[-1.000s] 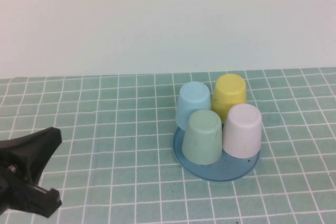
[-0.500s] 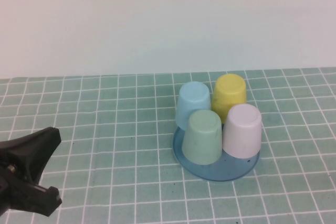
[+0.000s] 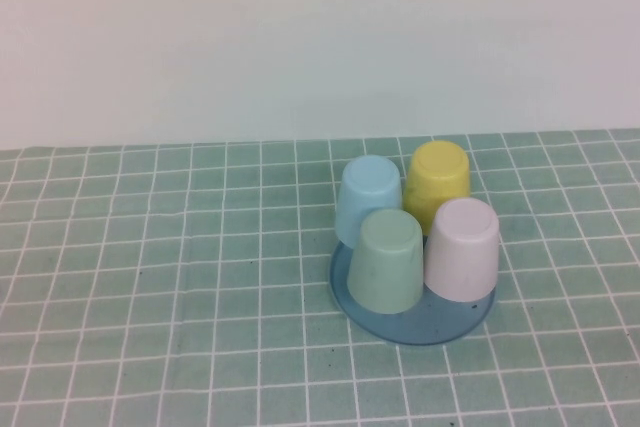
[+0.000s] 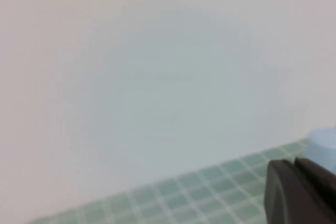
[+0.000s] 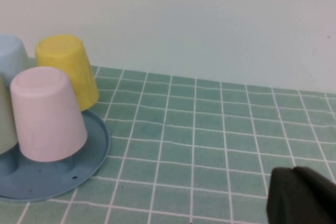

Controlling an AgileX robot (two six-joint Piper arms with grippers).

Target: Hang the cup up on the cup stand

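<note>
We find neither arm within the high view. The left pincer (image 4: 304, 192) appears only in the left wrist view, as a dark body at the frame's lower corner; its jaws are fully closed and hold nothing. It is raised above the counter (image 4: 173, 198) and aimed roughly level. The right pincer (image 5: 302, 195) appears only in the right wrist view, again as a dark body in the lower corner. Its jaws are likewise closed and empty, raised above the counter.
</note>
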